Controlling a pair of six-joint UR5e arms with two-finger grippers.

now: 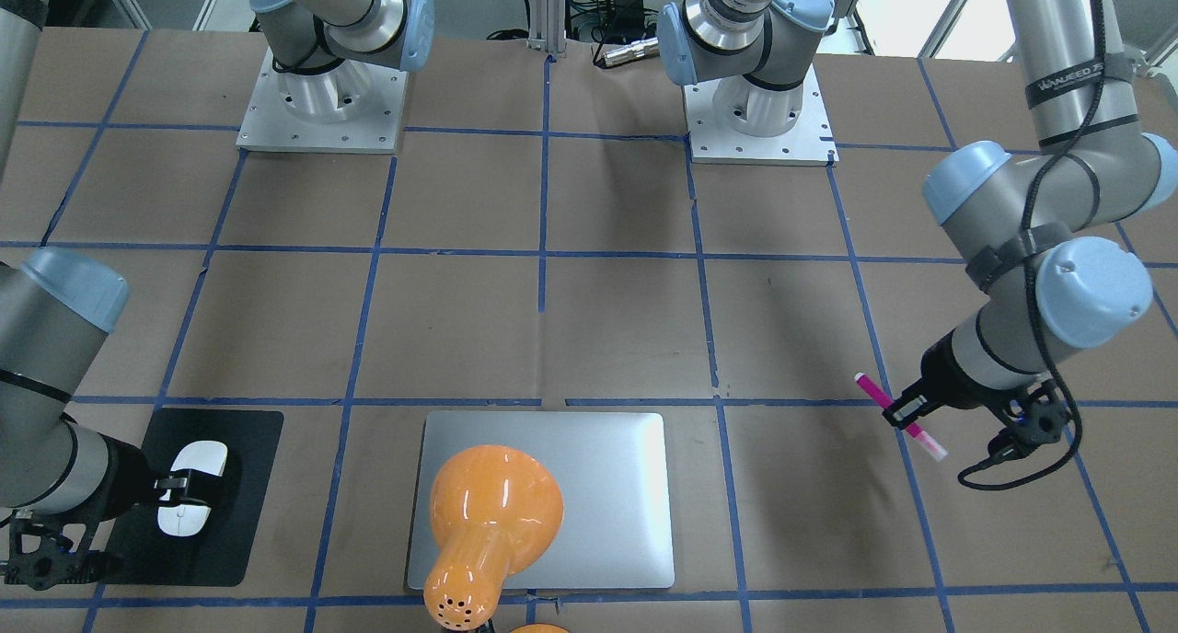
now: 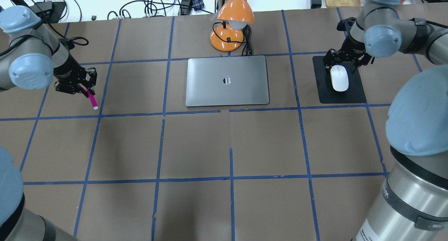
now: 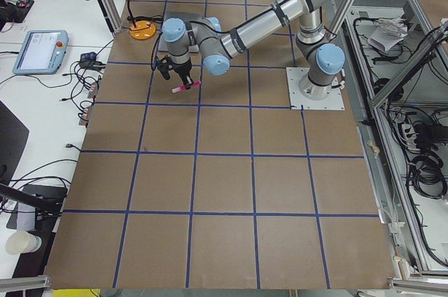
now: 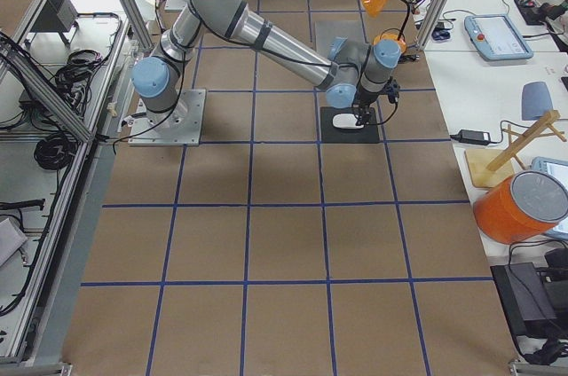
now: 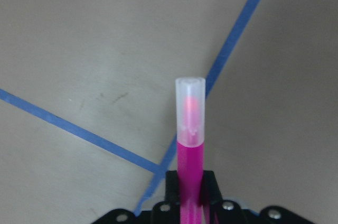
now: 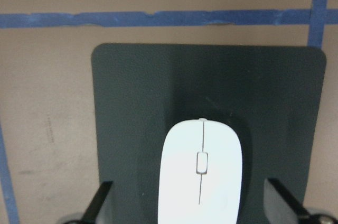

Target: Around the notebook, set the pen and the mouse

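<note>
The front-facing view has the left end effector (image 1: 905,419) clamped across the middle of the pen (image 1: 929,443), held aslant over the bench (image 1: 626,329) well to one side of the notebook (image 1: 598,486). On the notebook's other side the right end effector (image 1: 190,478) sits low over the mouse (image 1: 179,521), which lies on a black pad (image 1: 253,449). An orange lamp (image 1: 488,509) hides part of the notebook here. The overhead view shows the notebook whole, the lamp standing at its far edge, the pad apart from the notebook, and the pen's pink end pointing toward the robot. The left side view adds only that the pen hangs near a line of blue tape (image 3: 231,106). The right side view shows the near arm reaching down onto the pad, the mouse a white spot beneath it. The left wrist view shows the pink shaft pinched between two fingers at the bottom edge, its pale cap over a tape line. Only the right wrist view settles the other end effector's state. Its fingers are spread wide, each standing clear of the mouse's sides, with dark pad showing in both gaps.
</note>
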